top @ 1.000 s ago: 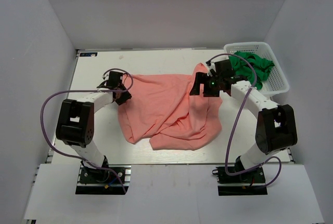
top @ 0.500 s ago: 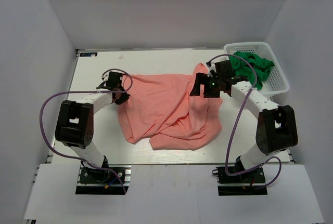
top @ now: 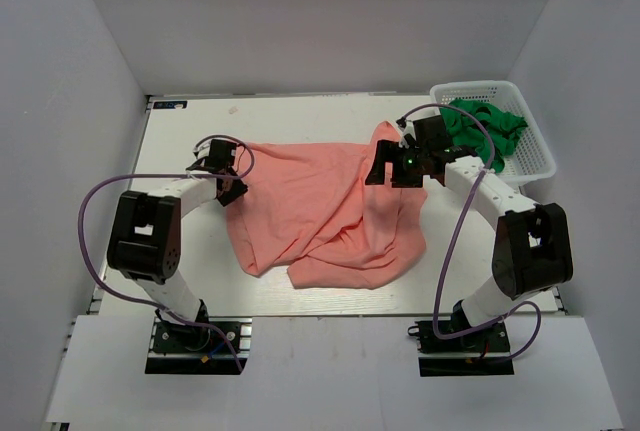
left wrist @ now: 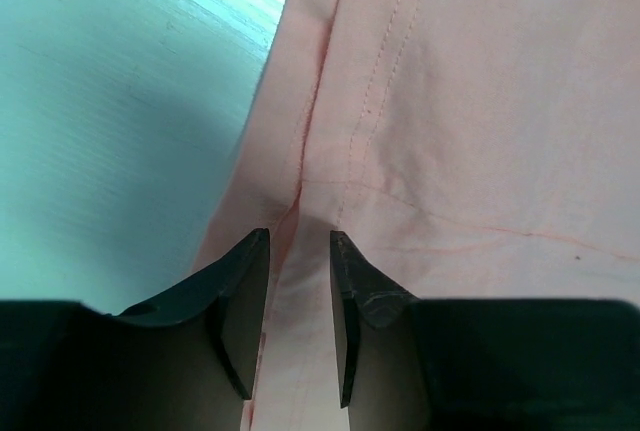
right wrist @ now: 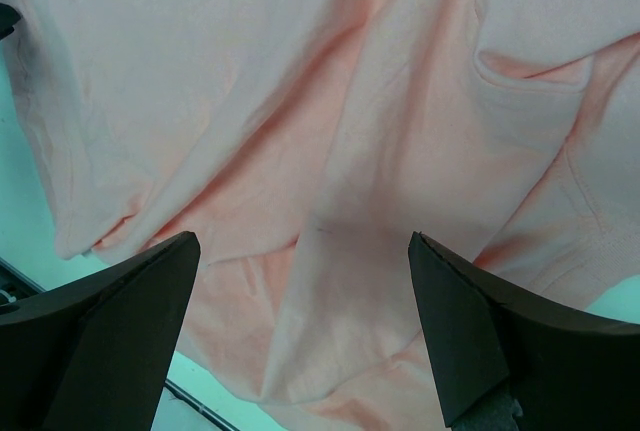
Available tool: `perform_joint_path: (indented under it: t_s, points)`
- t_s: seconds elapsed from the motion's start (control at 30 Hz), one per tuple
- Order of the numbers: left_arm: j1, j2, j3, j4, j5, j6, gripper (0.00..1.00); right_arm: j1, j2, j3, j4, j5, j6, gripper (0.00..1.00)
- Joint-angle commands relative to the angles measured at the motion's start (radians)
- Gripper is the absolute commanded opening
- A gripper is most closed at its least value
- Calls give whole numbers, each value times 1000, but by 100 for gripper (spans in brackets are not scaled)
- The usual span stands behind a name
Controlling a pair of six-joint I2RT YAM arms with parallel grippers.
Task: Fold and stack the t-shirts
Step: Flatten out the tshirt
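The salmon-pink t-shirt (top: 320, 211) lies crumpled and spread across the middle of the white table (top: 190, 121). My left gripper (top: 230, 188) is at the shirt's left edge. In the left wrist view the gripper (left wrist: 300, 236) has its jaws narrowed on a ridge of the hemmed edge of the shirt (left wrist: 480, 101), which puckers toward the tips. My right gripper (top: 383, 168) hovers over the shirt's upper right part. In the right wrist view it (right wrist: 305, 241) is wide open and empty above the shirt (right wrist: 300, 101). The bright green garment (top: 480, 126) lies bunched in the basket.
The white lattice basket (top: 535, 166) stands at the back right corner of the table. Grey walls close in the table on three sides. Bare table (left wrist: 120, 101) shows left of the shirt. Purple cables loop from both arms.
My left gripper has shifted slightly left and to the front at the shirt's edge. The right arm and the shirt look unchanged.
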Motion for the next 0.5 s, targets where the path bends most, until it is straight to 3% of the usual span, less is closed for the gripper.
perform_joint_path:
  t_s: [0.0,0.23,0.37,0.47]
  points:
    - [6,5,3,18,-30,5,42,-5,-47,5,-10,-2,-21,91]
    - [6,38,3,80,-6,43,43,-7,-47,12,-16,-1,-25,91]
    - [6,38,14,89,14,43,34,-5,-41,10,-8,-7,-22,91]
    - [6,38,14,100,14,43,21,-5,-38,7,-4,-8,-16,91]
